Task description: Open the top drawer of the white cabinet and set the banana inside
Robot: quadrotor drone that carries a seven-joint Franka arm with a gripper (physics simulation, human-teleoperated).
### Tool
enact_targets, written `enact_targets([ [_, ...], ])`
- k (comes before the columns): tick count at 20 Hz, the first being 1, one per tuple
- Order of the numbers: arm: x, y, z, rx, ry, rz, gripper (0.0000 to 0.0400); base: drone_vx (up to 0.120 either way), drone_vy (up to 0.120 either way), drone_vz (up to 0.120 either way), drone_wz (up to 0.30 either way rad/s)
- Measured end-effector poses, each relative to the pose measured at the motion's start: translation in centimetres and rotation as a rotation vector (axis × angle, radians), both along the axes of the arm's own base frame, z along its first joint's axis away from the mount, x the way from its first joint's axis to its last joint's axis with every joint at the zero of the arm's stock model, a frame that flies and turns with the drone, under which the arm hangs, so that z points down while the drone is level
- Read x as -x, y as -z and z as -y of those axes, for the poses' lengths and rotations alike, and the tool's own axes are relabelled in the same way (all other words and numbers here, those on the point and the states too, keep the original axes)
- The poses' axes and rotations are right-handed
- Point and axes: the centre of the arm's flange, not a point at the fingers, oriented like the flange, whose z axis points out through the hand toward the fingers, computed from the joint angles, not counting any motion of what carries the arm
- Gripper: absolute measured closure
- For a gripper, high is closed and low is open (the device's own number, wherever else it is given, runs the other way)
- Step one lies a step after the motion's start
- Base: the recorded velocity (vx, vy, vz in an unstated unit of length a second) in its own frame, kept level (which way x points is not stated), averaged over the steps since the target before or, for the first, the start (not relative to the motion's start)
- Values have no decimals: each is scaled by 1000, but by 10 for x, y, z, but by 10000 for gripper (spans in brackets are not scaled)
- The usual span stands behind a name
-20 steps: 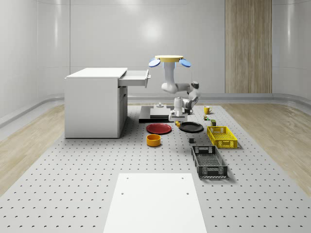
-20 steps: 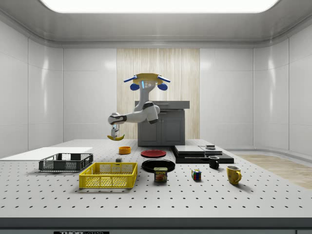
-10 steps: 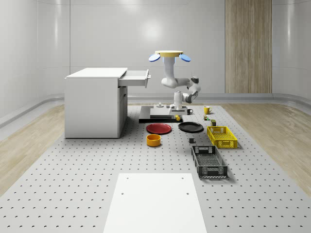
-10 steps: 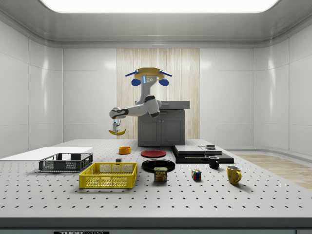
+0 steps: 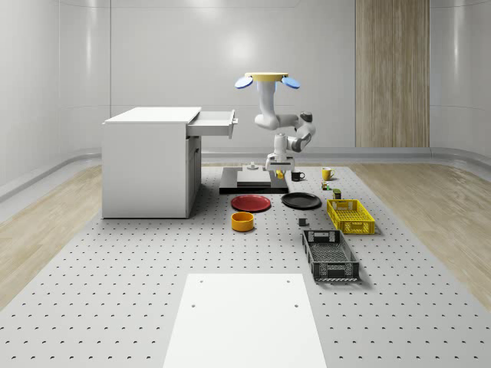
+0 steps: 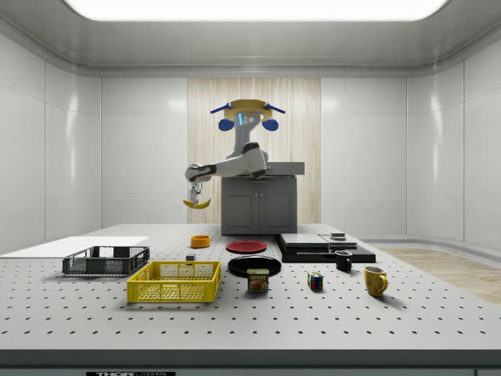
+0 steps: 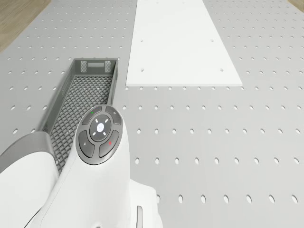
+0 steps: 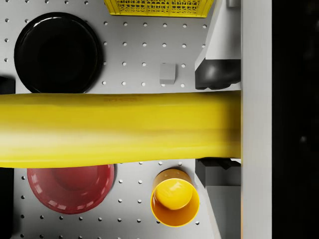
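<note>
The yellow banana (image 8: 119, 129) lies crosswise between my fingers (image 8: 217, 74), and the gripper (image 8: 219, 124) is shut on it. In the whole-scene view the gripper (image 5: 277, 169) hangs with the banana (image 5: 280, 175) in the air in front of the black slab (image 5: 242, 182), below drawer height. The white cabinet (image 5: 149, 165) stands at the whole-scene view's left. Its top drawer (image 5: 215, 123) is pulled open towards the drone (image 5: 266, 79), which hovers just right of it and higher. In the side view the banana (image 6: 197, 204) hangs under the gripper (image 6: 194, 193), left of the drone (image 6: 247, 110).
Below the gripper lie a black plate (image 8: 57, 52), a red plate (image 8: 70, 186) and an orange bowl (image 8: 174, 201). A yellow basket (image 5: 350, 215) and a grey crate (image 5: 330, 255) sit at the whole-scene view's right, and a white panel (image 5: 244, 318) lies in front. Mugs and small items stand near the slab.
The drone has risen and shifted towards the cabinet. The arm has lifted the banana higher above the plates, still held in the gripper.
</note>
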Motion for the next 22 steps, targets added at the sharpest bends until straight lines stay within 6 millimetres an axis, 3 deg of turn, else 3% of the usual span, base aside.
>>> enact_targets([
  [22,0,0,0,0,0,0,210,-120,0,120,0],
])
